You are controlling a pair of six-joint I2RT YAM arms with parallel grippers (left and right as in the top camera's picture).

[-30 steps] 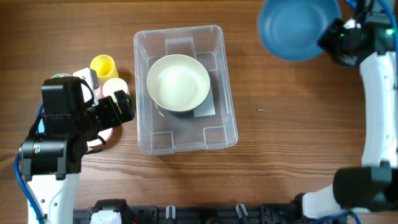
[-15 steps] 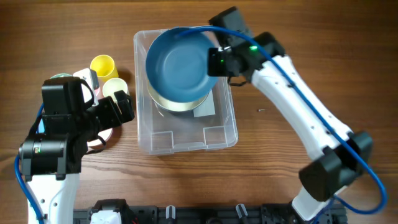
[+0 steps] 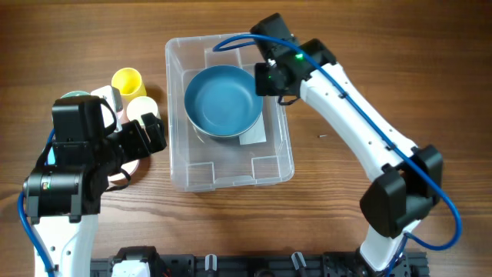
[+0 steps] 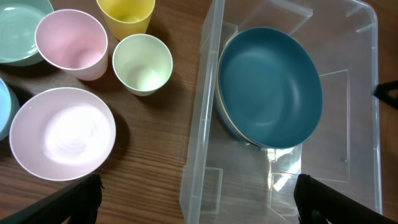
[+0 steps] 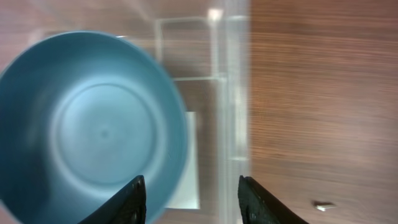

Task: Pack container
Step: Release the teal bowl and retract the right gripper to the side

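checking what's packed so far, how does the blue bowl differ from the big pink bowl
Colour: the blue bowl is dark blue, the pink bowl pale pink. Place: the blue bowl lies inside the container, the pink bowl on the table outside it. Support: the blue bowl is nested on a cream bowl, the pink bowl sits alone on the wood. Both are round, upright and empty.

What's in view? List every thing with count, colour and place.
Clear rectangular plastic container: 1, see-through, table centre.
Round blue bowl: 1, blue, inside container.
Cream bowl: 1, cream, under blue bowl.
Plastic cups: 3, yellow, pale green, pink, left of container.
Pink bowl: 1, pink, by the cups.
Mint bowl: 1, green, beside pink cup.
Wooden table: 1, brown, underneath.
Left gripper: 1, black, open, left of container.
Right gripper: 1, black, open, over blue bowl's rim.
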